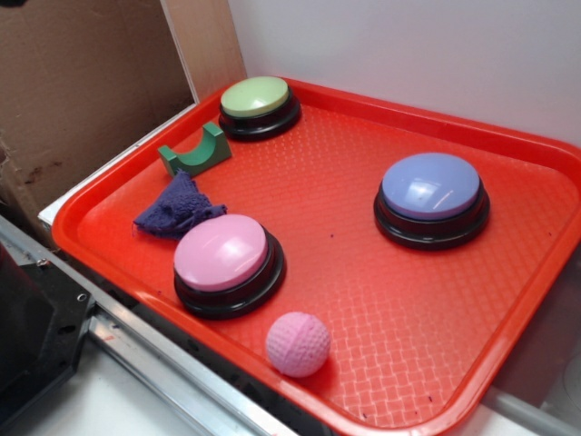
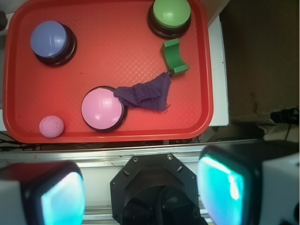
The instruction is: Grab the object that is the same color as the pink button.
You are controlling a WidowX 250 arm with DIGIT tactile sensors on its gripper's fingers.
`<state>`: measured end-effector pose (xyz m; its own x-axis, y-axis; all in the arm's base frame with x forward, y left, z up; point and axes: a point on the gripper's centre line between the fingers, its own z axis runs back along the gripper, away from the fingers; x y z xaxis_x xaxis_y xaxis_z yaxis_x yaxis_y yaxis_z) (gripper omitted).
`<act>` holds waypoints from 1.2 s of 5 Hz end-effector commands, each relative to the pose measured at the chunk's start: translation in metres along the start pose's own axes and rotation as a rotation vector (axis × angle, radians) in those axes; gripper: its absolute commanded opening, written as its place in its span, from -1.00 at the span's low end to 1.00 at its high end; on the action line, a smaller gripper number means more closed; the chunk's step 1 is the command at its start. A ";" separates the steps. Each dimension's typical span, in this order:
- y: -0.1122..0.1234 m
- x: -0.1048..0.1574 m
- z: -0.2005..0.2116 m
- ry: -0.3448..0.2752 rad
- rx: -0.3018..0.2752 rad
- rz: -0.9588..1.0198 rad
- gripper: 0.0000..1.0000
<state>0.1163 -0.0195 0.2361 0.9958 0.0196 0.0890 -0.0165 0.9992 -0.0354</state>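
The small pink dimpled ball (image 1: pixel 298 344) (image 2: pixel 51 126) lies on the red tray (image 1: pixel 408 300) (image 2: pixel 117 51) near its front edge, just beside the pink button (image 1: pixel 223 259) (image 2: pixel 102 108), a glossy pink dome on a black base. My gripper (image 2: pixel 143 192) shows only in the wrist view. It hangs high above the robot's base, outside the tray's front rim, well away from the ball. Its two fingers stand wide apart with nothing between them.
On the tray also stand a lavender-blue button (image 1: pixel 431 195) (image 2: pixel 52 41) and a green-topped button (image 1: pixel 259 104) (image 2: pixel 170 16). A green arch block (image 1: pixel 194 153) (image 2: pixel 174 56) and a crumpled purple cloth (image 1: pixel 177 207) (image 2: pixel 145 96) lie near the pink button. A cardboard wall (image 1: pixel 82 82) stands to the left.
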 end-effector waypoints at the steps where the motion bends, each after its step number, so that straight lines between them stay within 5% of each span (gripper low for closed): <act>1: 0.000 0.000 0.000 0.000 0.000 0.000 1.00; 2: -0.010 -0.001 -0.008 -0.039 -0.044 0.005 1.00; 4: -0.064 0.012 -0.055 -0.033 -0.027 0.045 1.00; 6: -0.113 0.018 -0.119 -0.070 -0.118 0.206 1.00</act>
<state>0.1409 -0.1339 0.1148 0.9660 0.2281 0.1214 -0.2087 0.9658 -0.1539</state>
